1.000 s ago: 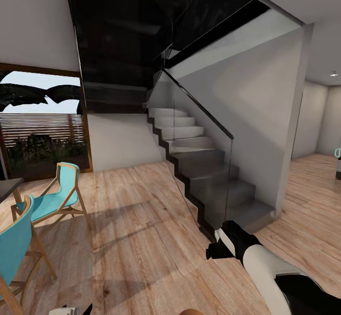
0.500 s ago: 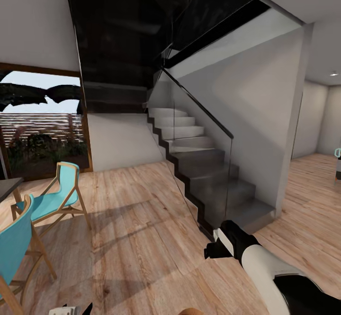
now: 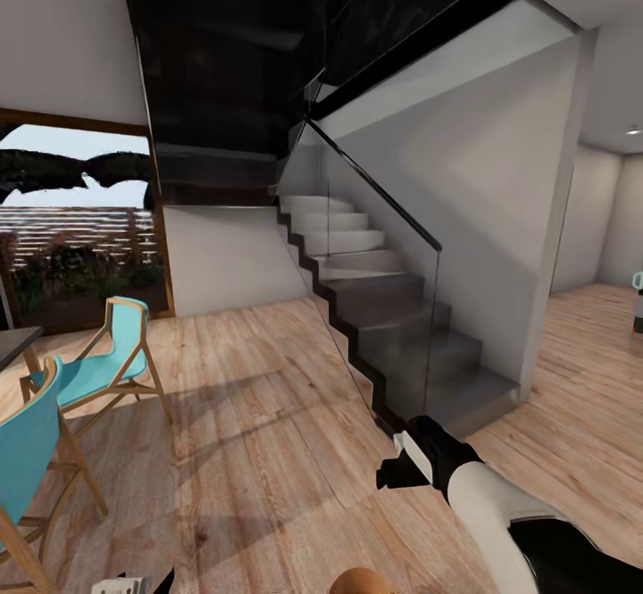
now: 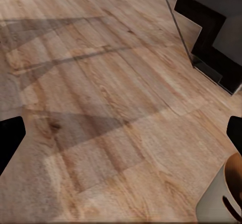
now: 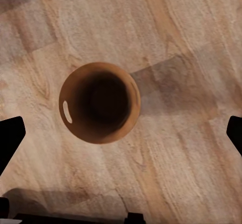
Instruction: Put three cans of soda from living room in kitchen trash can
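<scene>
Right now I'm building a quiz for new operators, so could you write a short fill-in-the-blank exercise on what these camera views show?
1. The two chairs beside the window have seats coloured ____.
2. Seen from the right wrist camera, the bin stands on the wood floor and its inside looks ____.
3. The staircase is edged by a railing panel made of ____.
4. Both grippers, left and right, have their fingers spread ____.

Missing words: turquoise; empty; glass; open
</scene>
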